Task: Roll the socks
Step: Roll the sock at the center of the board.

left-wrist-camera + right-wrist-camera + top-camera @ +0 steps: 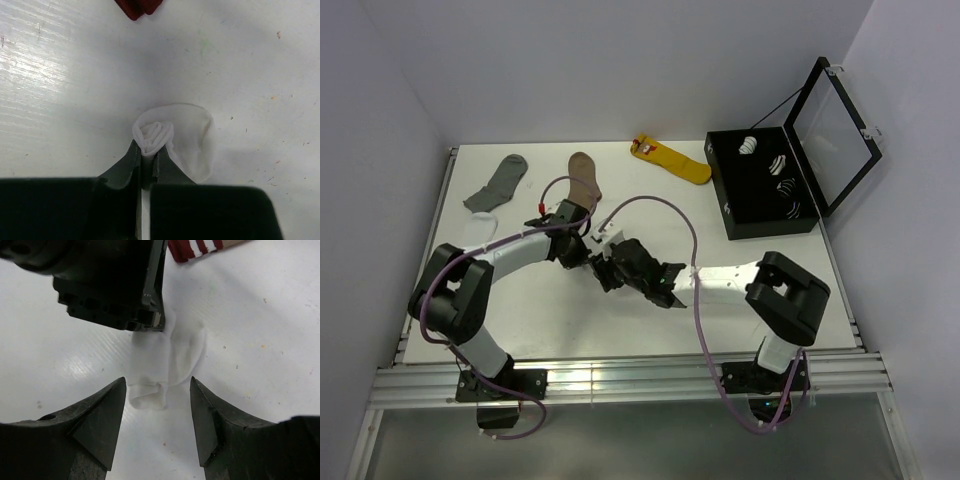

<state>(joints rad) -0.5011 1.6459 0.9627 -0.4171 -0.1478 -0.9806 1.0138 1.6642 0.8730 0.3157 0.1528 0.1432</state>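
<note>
A small plain white fabric sock [182, 135], wound into a loose roll with its spiral of layers showing at one end, is seen lying on the white table [550, 312] near its middle, just on the near side of a brown fabric sock [585, 178] whose maroon-and-white striped cuff [199, 247] is pointed towards it. The roll is pinched at its spiral end by the left gripper [148, 159], whose black fingers [129, 167] are clenched tightly on the fabric, while the rest of the roll is rested on the table. The right gripper [157, 383] is brought in from the opposite side and is released: its jaws are held well apart, one on each side of the sock's free end, and no contact with the fabric can be made out. To the far left a flat grey sock [498, 182] is laid out, and just nearer than it a pale flat shape, seemingly a second white sock [480, 228], is found beside the left arm. A yellow sock [672, 160] is placed at the far edge, and at the far right an open black box [768, 228] with a raised clear lid [835, 135] is seen, with several rolled sock bundles [765, 160] inside.
</note>
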